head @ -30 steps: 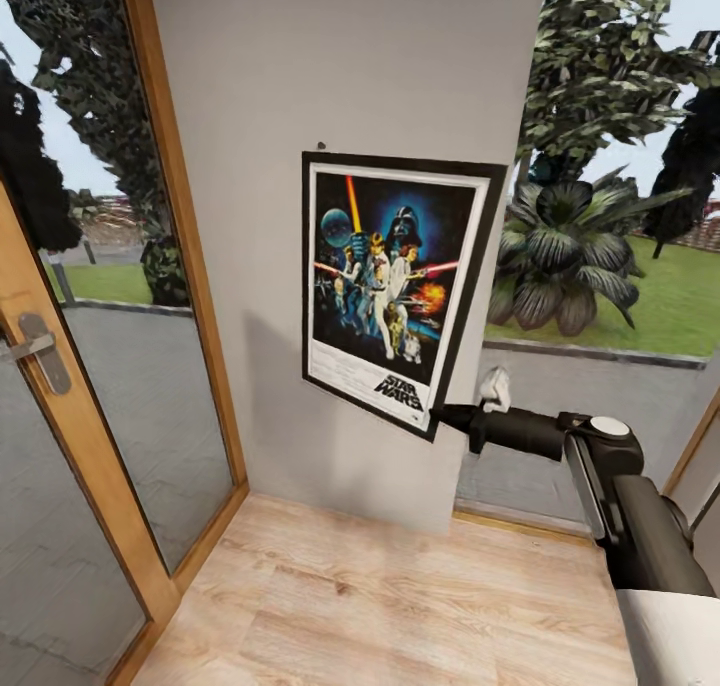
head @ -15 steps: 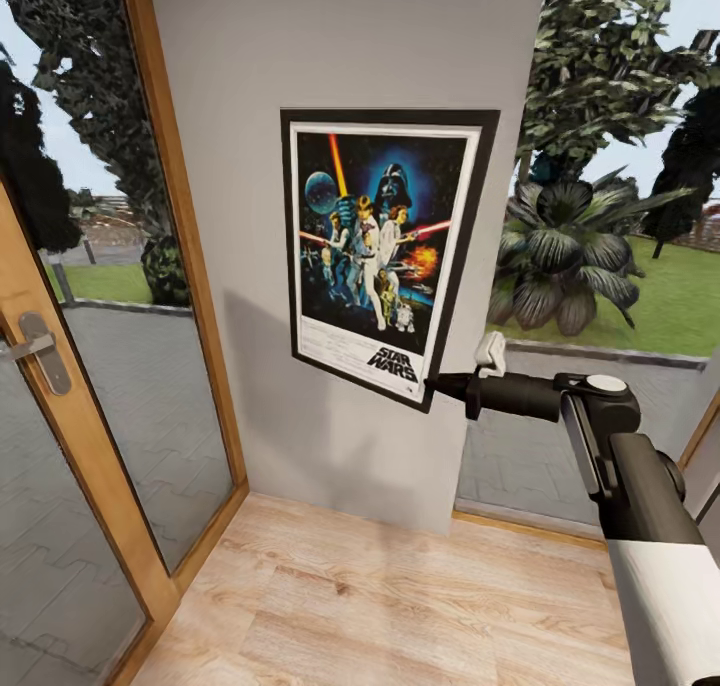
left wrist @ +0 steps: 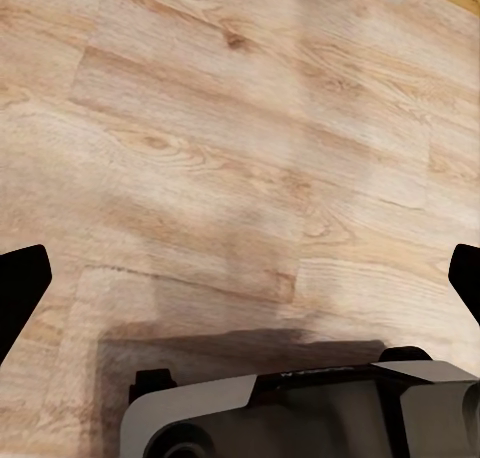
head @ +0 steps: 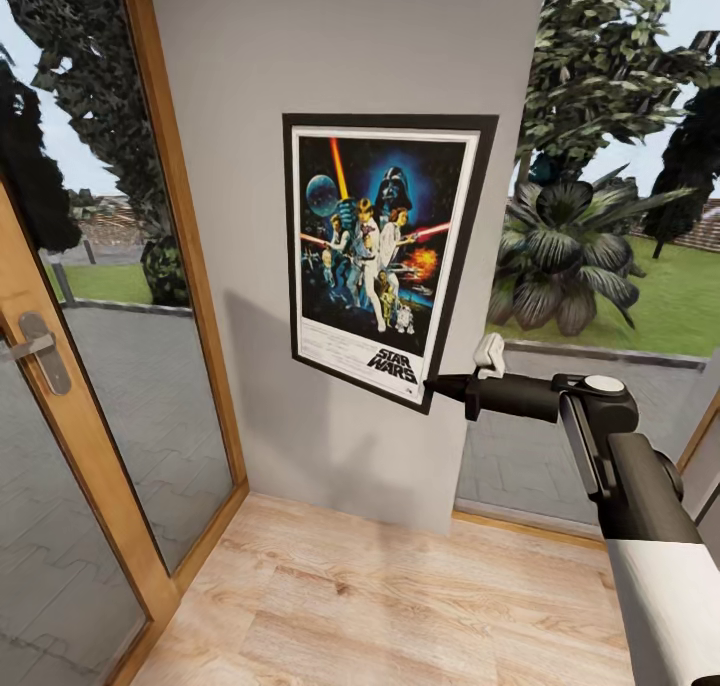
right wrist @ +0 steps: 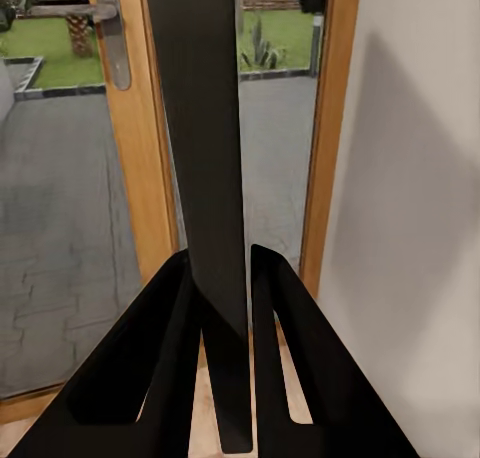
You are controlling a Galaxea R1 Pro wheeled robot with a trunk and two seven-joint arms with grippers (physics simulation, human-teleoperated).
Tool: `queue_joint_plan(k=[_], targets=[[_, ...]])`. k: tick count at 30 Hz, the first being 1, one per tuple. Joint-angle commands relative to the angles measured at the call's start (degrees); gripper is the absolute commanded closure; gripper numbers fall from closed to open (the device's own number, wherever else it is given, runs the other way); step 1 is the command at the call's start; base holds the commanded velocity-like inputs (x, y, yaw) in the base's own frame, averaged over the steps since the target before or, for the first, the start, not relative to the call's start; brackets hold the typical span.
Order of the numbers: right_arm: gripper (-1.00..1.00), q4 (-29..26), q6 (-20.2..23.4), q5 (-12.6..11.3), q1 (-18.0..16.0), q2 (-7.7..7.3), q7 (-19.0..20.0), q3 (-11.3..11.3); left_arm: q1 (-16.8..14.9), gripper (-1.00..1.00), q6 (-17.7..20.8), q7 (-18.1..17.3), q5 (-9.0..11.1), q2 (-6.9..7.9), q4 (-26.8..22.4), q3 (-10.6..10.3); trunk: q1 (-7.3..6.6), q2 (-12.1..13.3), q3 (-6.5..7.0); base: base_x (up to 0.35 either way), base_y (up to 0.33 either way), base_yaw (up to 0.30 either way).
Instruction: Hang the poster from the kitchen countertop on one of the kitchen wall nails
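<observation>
The Star Wars poster stands upright against the light-grey wall, with a slight tilt. My right gripper is shut on its lower right corner. In the right wrist view the poster shows edge-on as a dark strip clamped between the two black fingers, beside the wall. The wall nail is hidden behind the poster. My left gripper hangs open over the pale wood floor, with nothing between its fingertips. The kitchen countertop is out of view.
A wood-framed glass door with a metal handle stands to the left of the wall. A large window onto a garden is to the right. Wood floor lies below the wall.
Over the last second my right gripper lifted the poster up and left along the wall, covering the nail stub that showed above it. In the last half second it barely moved.
</observation>
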Motion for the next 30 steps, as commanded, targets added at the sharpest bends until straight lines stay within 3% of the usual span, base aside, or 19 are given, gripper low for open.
queue_joint_plan(k=[1, 23, 24, 25, 30], targets=[[1.00, 0.0, 0.6, 0.1, 0.0, 0.01, 0.3, 0.0, 0.0, -1.00, 0.4, -0.3, -0.3, -0.04, -0.1, 0.1, 0.03, -0.1, -0.04, 0.000, 0.000, 0.000], [1.00, 2.2, 0.7, -0.2, -0.1, 0.10, 0.3, -0.4, 0.0, -1.00, 0.4, -0.3, -0.3, -0.04, -0.2, 0.2, 0.03, -0.1, -0.04, 0.000, 0.000, 0.000], [1.00, 2.3, 1.8, -0.2, -0.1, 0.13, 0.3, -0.4, 0.0, -1.00, 0.4, -0.3, -0.3, -0.04, -0.3, 0.2, 0.03, -0.1, -0.04, 0.000, 0.000, 0.000], [1.00, 2.3, 6.2, -0.3, -0.5, 0.16, 0.3, -0.4, 0.0, -1.00, 0.4, -0.3, -0.3, -0.04, -0.3, 0.2, 0.03, -0.1, -0.04, 0.000, 0.000, 0.000], [1.00, 2.3, 8.1, -0.3, -2.1, 0.24, 0.3, -0.3, 0.0, -1.00, 0.4, -0.3, -0.3, -0.04, -0.4, 0.2, 0.03, -0.1, -0.04, 0.000, 0.000, 0.000]])
